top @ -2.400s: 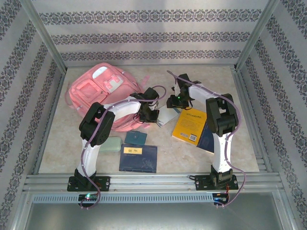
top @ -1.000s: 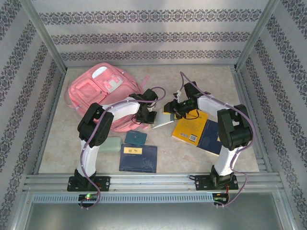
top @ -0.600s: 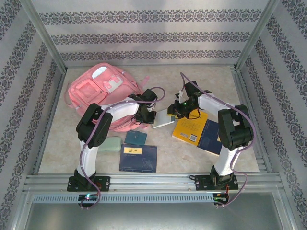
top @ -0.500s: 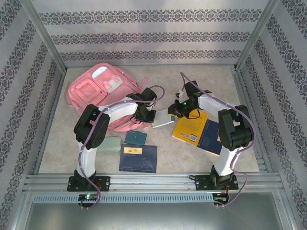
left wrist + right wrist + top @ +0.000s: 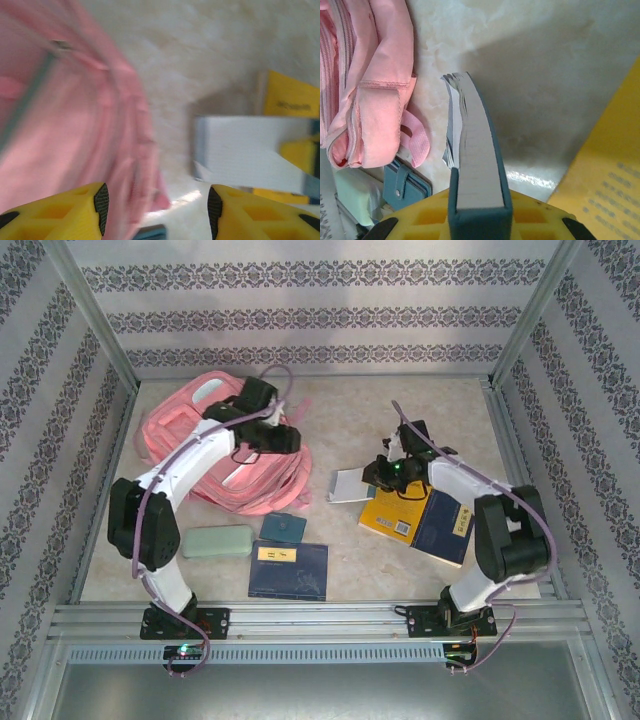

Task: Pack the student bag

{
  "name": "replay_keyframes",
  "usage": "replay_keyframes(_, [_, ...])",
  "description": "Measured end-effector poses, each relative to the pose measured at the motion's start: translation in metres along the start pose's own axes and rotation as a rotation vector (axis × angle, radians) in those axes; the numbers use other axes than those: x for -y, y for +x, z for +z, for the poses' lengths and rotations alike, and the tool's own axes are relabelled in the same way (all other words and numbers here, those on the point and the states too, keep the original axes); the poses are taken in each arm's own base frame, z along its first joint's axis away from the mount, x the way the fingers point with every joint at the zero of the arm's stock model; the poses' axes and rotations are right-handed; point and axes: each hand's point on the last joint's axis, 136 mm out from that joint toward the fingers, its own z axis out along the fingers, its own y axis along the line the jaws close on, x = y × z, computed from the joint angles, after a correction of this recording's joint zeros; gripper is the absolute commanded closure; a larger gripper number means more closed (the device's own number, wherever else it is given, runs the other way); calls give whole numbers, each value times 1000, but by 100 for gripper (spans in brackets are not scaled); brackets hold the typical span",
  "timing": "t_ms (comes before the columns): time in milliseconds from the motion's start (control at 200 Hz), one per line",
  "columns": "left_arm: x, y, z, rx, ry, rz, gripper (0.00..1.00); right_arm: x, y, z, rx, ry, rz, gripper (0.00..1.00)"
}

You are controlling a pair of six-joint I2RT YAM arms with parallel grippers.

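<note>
Swung away from the notebook (image 5: pixel 346 483), the left arm (image 5: pixel 185 465) now reaches over the student bag (image 5: pixel 262 488), which has slumped wider. Its jaws stand well apart and empty, with pink fabric just ahead on their left. The right jaws pinch the notebook's edge. A yellow book (image 5: pixel 398 508) lies to their right, and the bag lies farther off to their left.

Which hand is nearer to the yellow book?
Right. The right hand is beside the yellow book, gripping a notebook; the left hand is at the pink bag.
</note>
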Motion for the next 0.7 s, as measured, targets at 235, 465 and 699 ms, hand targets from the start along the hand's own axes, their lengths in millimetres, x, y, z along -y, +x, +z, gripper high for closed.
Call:
replay_keyframes(235, [-78, 4, 5, -29, -115, -98, 43, -6, 5, -17, 103, 13, -70, 100])
replay_keyframes(465, [-89, 20, 36, -124, -71, -126, 51, -1, 9, -16, 110, 16, -75, 100])
replay_keyframes(699, [-82, 36, 54, -143, 35, -169, 80, -2, 8, -16, 114, 13, -78, 100])
